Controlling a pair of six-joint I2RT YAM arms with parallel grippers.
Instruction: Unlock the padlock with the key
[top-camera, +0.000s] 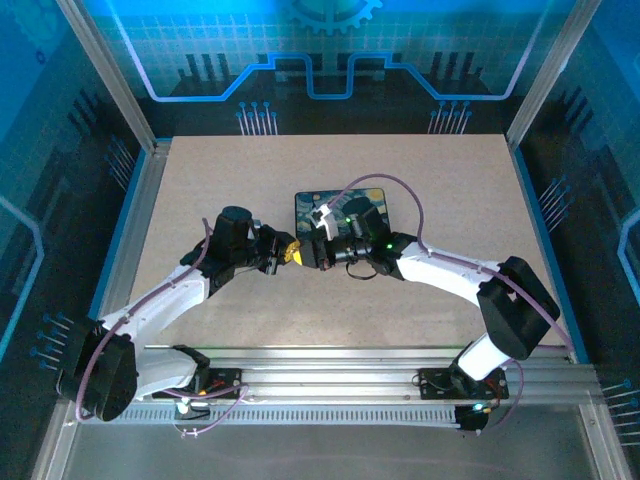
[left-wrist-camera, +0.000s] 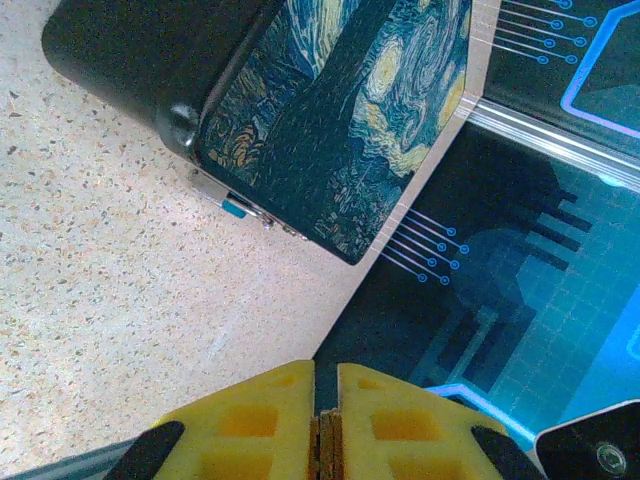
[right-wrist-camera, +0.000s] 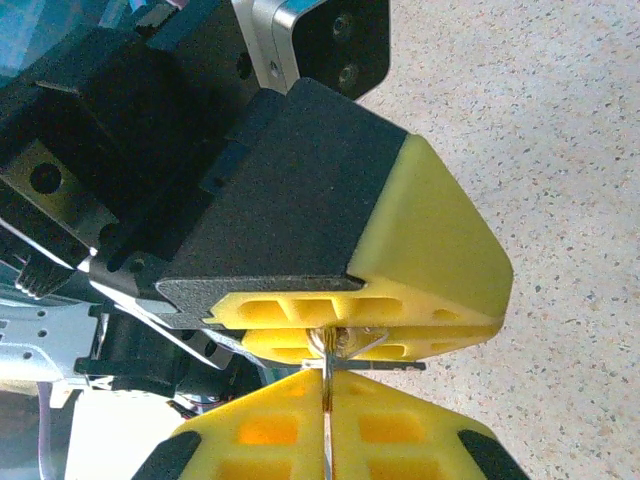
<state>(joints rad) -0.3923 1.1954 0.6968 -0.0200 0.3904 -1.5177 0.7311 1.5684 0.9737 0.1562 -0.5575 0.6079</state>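
Right tool (right-wrist-camera: 327, 385) clamped on key (right-wrist-camera: 342, 343) blade; left tool (left-wrist-camera: 323, 375) closed on ring end, tip-to-tip. Key tiny, light, stiff, probably slick; likely pivots. Pinch flat faces, blade protruding. Painted box (left-wrist-camera: 340, 130) just beyond left tool.

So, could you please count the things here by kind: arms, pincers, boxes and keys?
Arms: 2, left arm and right arm
Pincers: 2, left pincer and right pincer
Painted box: 1
Key: 1
Total: 6

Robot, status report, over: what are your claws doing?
Left gripper shut on the key. Right gripper shut on it too. Painted box close ahead.
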